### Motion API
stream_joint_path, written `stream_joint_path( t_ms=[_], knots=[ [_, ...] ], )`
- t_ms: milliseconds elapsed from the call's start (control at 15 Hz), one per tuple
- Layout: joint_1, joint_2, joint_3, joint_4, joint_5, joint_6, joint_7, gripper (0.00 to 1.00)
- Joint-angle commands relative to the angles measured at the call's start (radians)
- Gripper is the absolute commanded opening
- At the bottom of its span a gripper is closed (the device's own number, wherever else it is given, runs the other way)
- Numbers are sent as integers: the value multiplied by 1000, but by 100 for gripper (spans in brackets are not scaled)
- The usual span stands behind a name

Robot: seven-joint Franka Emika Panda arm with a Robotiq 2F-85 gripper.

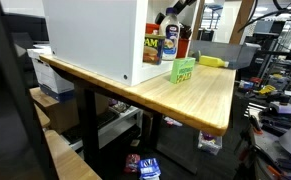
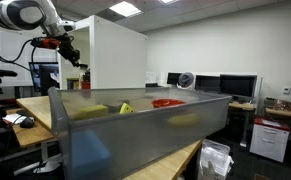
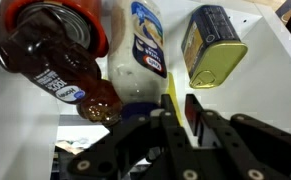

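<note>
Gripper [image 3: 183, 108] shows at the bottom edge of the wrist view, its dark jaws close together with only a narrow slot between them. We see a yellow and red sliver in that slot, but we cannot tell whether anything is pinched there. Just beyond the fingertips is the white bottle with a blue label, and right beside it is the brown bottle, red at one end. The yellow can [image 3: 213, 45] sits apart from both.

We judge the work in hand to be a grasp among these bottles. To do it well, we would keep the jaws centred on one bottle, square to it, and close slowly, since the smooth round neighbour would shift at a nudge.

The gripper's own body hides the contact point in the wrist view. In an exterior view the gripper [image 1: 175, 12] is cut by the top edge, above the bottles in the white cabinet [image 1: 95, 40] on the tabletop [image 1: 200, 100]. In an exterior view the grey bin wall [image 2: 135, 130] blocks the tabletop, but the bottles show above it
</note>
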Motion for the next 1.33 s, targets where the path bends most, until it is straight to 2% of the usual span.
stream_joint_path(
  t_ms=[0,333,533,667,1267],
  knots=[
    [5,36,6,18,19,38,-24,50],
    [16,37,-2,41,25,-48,-28,74],
    [-15,30,18,67,1,-150,-3,90],
    [-32,27,29,79,-10,-189,6,97],
    [-101,53,95,70,-42,-87,47,100]
  ],
)
